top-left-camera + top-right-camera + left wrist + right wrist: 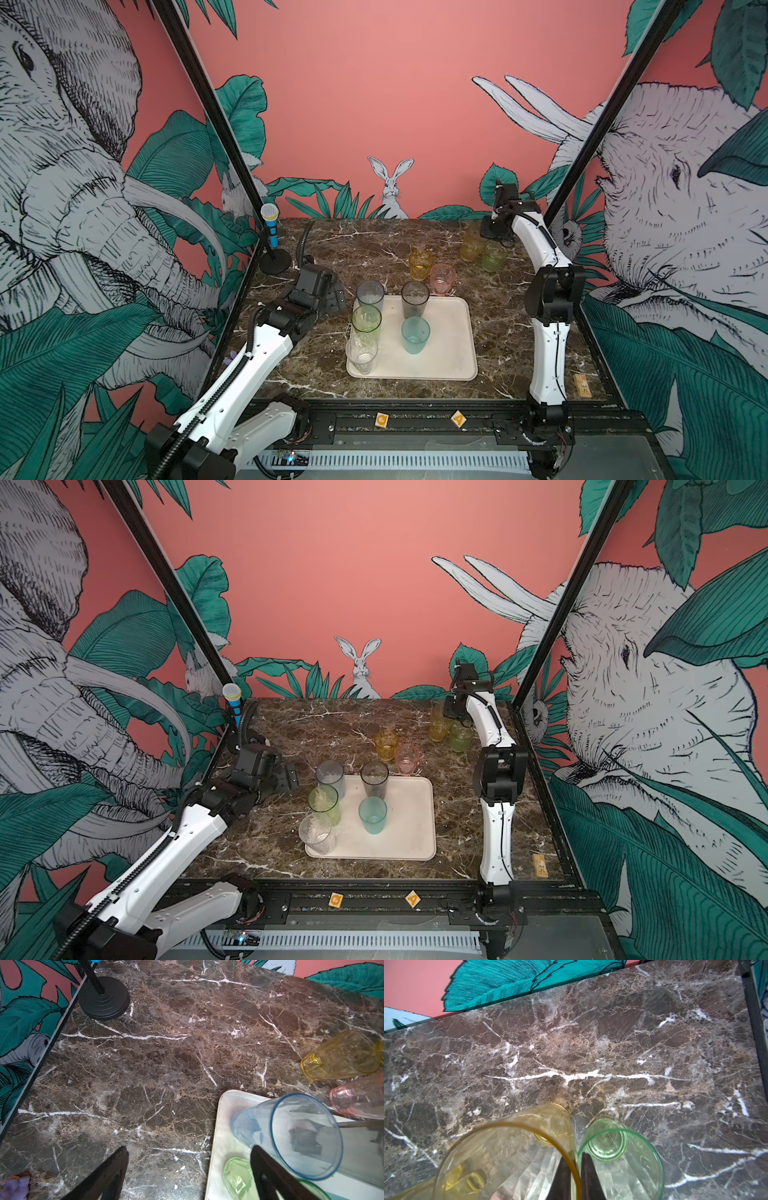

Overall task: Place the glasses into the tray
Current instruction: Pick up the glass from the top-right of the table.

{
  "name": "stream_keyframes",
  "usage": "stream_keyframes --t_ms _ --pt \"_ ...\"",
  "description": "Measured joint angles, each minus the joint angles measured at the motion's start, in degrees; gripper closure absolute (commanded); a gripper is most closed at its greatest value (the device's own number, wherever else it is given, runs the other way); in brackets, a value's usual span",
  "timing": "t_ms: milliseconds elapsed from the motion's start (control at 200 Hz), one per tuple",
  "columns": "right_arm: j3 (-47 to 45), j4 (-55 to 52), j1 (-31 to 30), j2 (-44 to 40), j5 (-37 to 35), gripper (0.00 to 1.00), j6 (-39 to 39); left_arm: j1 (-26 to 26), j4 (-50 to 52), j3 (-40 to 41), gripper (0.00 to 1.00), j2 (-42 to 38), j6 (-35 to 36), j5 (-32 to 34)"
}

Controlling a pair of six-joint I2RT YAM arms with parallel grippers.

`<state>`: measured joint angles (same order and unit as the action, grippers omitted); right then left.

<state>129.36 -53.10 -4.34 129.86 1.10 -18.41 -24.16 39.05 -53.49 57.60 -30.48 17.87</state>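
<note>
Marble tabletop [353, 245], dark brown with white veins, seen from above in both top views. A cream tray [449, 332] lies at its middle.

Five glasses stand upright on the tray. The grey glass [370, 293] is at the tray's far left corner. The brown glass [414, 299] is at the middle of its far edge. The tall green glass [366, 320] is on the left edge, just nearer than the grey one. The clear glass [361, 353] is at the near left corner. The teal glass [415, 334] is near the tray's middle.

Four glasses stand on the marble, off the tray. The amber glass [421, 264] and pink glass [443, 277] sit close together just beyond the tray's far edge. The yellow glass [473, 245] and short green glass [493, 255] stand side by side well beyond the tray's far right corner.

The right gripper [574, 1159] reaches down over that pair. In the right wrist view its jaws are pinched narrow on the yellow glass's wall at the rim, one finger inside the glass and one outside, on the short green glass's side.

The left gripper [334, 296] is held high just off the tray's far left corner, beside the grey glass, jaws spread wide and holding nothing.

A blue microphone [270, 226] on a black stand is well beyond the tray's far left corner.
</note>
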Motion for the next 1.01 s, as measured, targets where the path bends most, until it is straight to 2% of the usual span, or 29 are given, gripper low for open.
stream_keyframes --t_ms 505,1005 --pt "-4.4 -4.1 -0.9 -16.2 0.0 1.00 1.1 0.0 1.0 0.1 0.08 -4.6 -1.1 -2.1" --pt "-16.4 -11.6 -6.6 -38.1 -0.5 1.00 1.5 0.0 4.1 0.4 0.08 -7.9 -2.2 -4.3"
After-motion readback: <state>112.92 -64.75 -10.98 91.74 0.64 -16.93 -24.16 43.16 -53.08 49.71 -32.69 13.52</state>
